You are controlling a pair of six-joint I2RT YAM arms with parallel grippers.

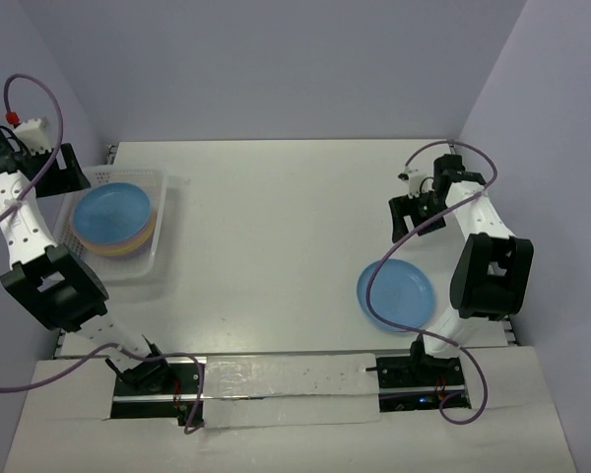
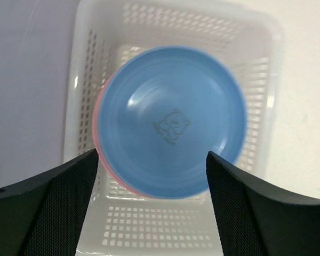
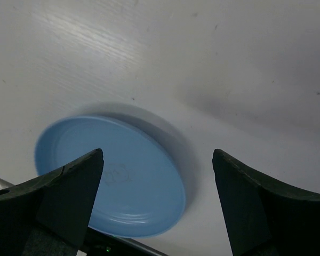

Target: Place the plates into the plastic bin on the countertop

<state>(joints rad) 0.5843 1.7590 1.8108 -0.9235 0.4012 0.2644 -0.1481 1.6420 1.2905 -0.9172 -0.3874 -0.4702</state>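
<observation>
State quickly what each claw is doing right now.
Left claw: open, holding nothing, at the bin.
Right claw: open, holding nothing; the blue plate lies ungripped.

Pale lilac walls close in the back and both sides. A scuffed white strip lies along the near beige ledge.

Black-and-white arms, purple cables
</observation>
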